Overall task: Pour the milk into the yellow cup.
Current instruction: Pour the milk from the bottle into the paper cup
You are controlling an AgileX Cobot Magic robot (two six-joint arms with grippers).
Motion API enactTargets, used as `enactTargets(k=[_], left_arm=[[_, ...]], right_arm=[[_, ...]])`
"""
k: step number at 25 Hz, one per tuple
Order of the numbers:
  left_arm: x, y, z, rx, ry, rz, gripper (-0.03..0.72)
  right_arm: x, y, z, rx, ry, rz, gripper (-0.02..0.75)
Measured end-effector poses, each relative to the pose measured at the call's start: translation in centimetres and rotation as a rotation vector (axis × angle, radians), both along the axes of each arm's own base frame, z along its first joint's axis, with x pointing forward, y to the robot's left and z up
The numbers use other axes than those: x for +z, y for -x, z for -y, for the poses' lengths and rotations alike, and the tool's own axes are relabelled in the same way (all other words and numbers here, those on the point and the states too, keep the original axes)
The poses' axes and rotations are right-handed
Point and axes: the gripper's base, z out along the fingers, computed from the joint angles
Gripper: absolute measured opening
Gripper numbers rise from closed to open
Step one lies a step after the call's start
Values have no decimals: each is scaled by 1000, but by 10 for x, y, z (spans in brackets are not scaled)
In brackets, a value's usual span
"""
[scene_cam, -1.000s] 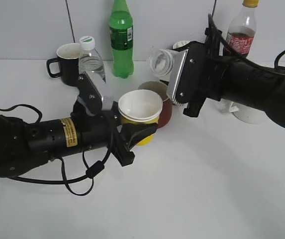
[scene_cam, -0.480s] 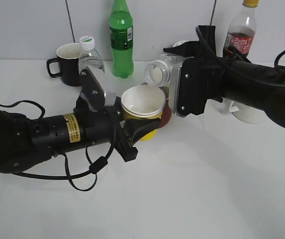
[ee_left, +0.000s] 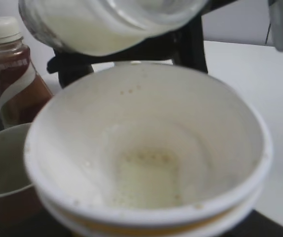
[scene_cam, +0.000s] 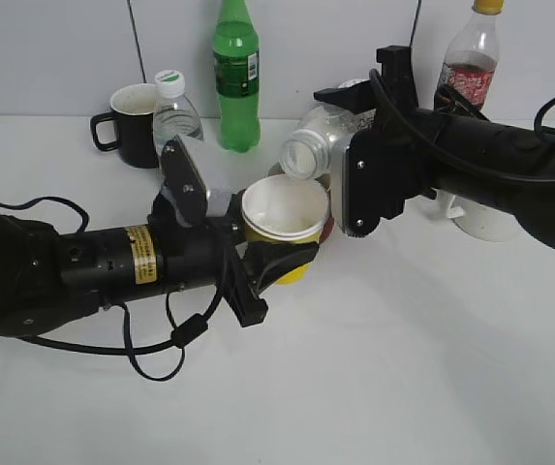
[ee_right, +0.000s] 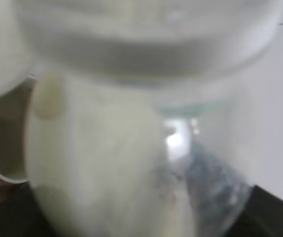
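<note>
White tabletop (scene_cam: 403, 387) against pale grey panelled wall (scene_cam: 54, 48), even light.

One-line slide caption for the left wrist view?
Tilted milk bottle poised above the yellow cup.

Bright, even light with faint shadows on the white table (scene_cam: 432, 368); both wrist views are blurred close-ups.
</note>
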Motion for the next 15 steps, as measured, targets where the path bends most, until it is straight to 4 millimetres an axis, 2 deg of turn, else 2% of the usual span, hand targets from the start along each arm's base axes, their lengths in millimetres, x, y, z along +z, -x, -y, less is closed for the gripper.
enactTargets(k=[15], left_arm=[[0, 3, 1, -37, -7, 10, 352]], right_arm=[[3, 0, -1, 34, 79, 107, 441]])
